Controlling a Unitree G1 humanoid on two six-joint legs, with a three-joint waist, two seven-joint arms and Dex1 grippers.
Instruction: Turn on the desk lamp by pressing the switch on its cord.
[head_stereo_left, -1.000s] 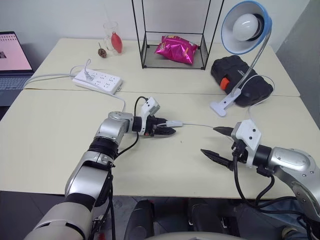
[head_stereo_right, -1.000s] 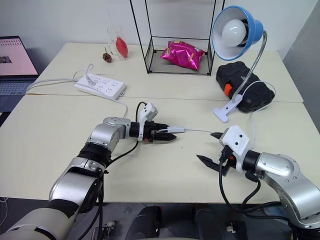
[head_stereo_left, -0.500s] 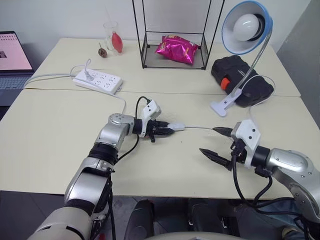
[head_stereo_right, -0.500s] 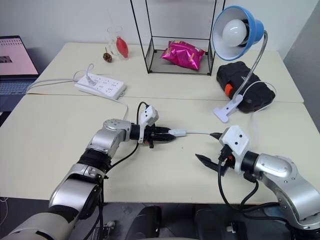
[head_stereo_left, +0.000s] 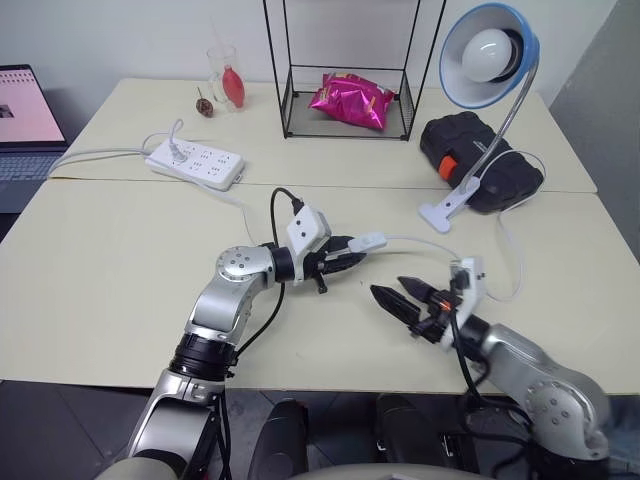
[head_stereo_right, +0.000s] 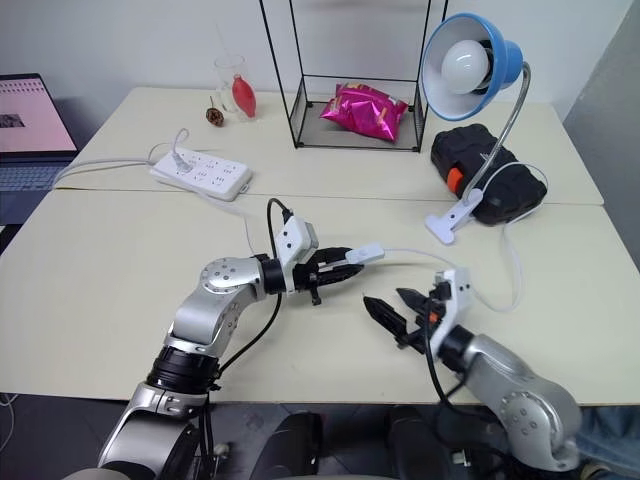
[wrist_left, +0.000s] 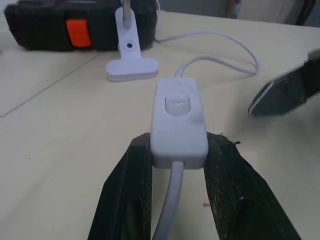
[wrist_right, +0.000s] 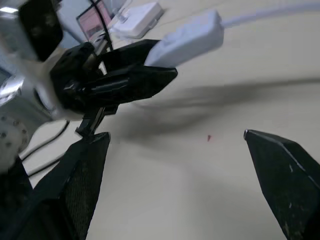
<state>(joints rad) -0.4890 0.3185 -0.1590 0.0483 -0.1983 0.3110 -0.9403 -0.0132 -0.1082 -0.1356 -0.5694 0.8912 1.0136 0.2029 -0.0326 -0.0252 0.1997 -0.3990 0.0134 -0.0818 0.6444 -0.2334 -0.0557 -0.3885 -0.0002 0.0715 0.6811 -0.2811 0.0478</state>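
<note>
The small white switch (wrist_left: 179, 122) is pinched at its near end between the two black fingers (wrist_left: 132, 190) of my left gripper (head_stereo_left: 350, 262), which is shut on it and holds it above the table with the rocker facing up. The cord (head_stereo_left: 510, 280) loops from the switch across the table to the desk lamp's white clamp base (head_stereo_left: 440, 213). The blue shade and unlit white bulb (head_stereo_left: 490, 55) stand at the back right. My right gripper (head_stereo_left: 400, 295) is open, just right of and below the switch, its fingers (wrist_right: 285, 175) pointing toward it without touching.
A white power strip (head_stereo_left: 195, 162) lies at the back left beside a laptop (head_stereo_left: 25, 110). A black case (head_stereo_left: 480, 160) sits behind the clamp. A wire rack with a pink bag (head_stereo_left: 350, 100) and a glass (head_stereo_left: 225, 75) stand at the far edge.
My left gripper has closed on the switch and lifted it up and to the right. My right gripper has rolled and moved left, closer to the switch.
</note>
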